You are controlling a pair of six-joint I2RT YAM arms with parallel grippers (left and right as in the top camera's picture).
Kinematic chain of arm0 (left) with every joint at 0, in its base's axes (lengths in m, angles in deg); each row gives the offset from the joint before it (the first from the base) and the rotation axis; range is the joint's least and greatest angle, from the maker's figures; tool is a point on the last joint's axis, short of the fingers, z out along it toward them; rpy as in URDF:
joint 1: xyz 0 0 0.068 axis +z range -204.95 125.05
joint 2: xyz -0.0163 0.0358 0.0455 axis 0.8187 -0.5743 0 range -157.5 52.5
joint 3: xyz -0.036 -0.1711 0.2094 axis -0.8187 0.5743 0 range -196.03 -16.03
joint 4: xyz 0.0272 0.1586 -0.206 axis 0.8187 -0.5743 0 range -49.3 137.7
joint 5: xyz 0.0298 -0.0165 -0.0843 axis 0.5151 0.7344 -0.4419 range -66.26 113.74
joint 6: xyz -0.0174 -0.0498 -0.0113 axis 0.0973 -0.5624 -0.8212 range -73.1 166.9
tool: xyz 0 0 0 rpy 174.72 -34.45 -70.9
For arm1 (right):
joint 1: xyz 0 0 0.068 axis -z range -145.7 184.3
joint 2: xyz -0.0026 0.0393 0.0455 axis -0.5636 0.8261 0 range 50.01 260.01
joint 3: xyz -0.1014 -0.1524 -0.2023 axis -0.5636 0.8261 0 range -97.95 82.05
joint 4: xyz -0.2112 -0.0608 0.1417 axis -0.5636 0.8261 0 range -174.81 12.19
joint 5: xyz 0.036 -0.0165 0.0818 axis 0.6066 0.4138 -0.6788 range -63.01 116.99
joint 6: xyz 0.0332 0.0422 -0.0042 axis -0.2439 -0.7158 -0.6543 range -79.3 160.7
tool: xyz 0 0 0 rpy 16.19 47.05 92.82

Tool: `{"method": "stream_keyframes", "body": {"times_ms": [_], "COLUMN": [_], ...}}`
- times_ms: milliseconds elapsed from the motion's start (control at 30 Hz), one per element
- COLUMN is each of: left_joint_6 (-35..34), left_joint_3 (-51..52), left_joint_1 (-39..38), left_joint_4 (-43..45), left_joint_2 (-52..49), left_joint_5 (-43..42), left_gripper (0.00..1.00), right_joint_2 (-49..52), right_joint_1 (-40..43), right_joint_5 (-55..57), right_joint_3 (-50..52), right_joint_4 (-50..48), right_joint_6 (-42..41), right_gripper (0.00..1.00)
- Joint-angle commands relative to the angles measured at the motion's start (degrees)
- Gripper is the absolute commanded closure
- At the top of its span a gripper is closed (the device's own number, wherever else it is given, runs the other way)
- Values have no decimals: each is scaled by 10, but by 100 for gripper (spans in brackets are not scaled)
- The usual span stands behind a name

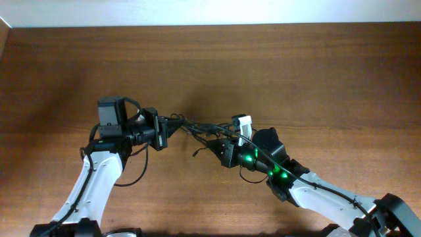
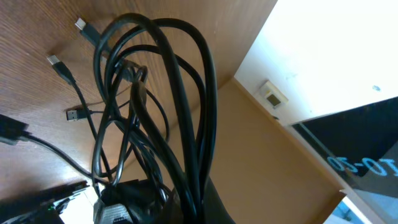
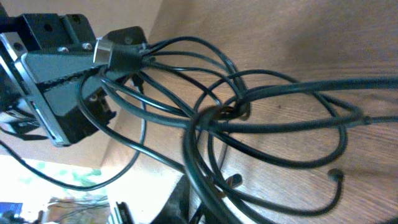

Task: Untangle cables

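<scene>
both left fingers (image 1: 160, 133) and right fingers (image 1: 227, 155) clamp the cables (image 1: 197, 127), well apart from table (image 1: 296, 72) edges.

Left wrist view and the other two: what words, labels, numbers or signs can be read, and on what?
Pale blue characters on the dark glass panel: blurred and tilted, unreadable.
Small wall device: no legible marking.
On the cables and table: no text.

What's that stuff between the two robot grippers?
Tangled black cables stretch between the left gripper and right gripper, in the overhead view.
</scene>
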Motion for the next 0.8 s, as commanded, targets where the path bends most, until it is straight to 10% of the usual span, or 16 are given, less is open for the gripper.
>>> {"method": "stream_keyframes", "body": {"times_ms": [0,300,433,567,767], "left_joint_6": [103,234,326,420,521], "left_joint_3": [-2,-2,-2,-2,-2], "left_joint_1": [-8,5,5,5,5], "left_joint_4": [49,467,469,465,288], "left_joint_2": [6,6,6,6,6], "left_joint_5": [17,-82,-181,-250,-176], "left_gripper": [100,100,100,100,100], "right_joint_2": [4,4,4,-5,-76], "right_joint_1": [-4,-3,-2,0,87], "right_joint_5": [-80,-118,-88,-85,-93], "right_joint_3": [-2,-2,-2,-2,-2], "right_joint_4": [12,217,230,231,290], "right_joint_6": [83,138,138,139,139], "right_gripper": [96,96,95,56,41]}}
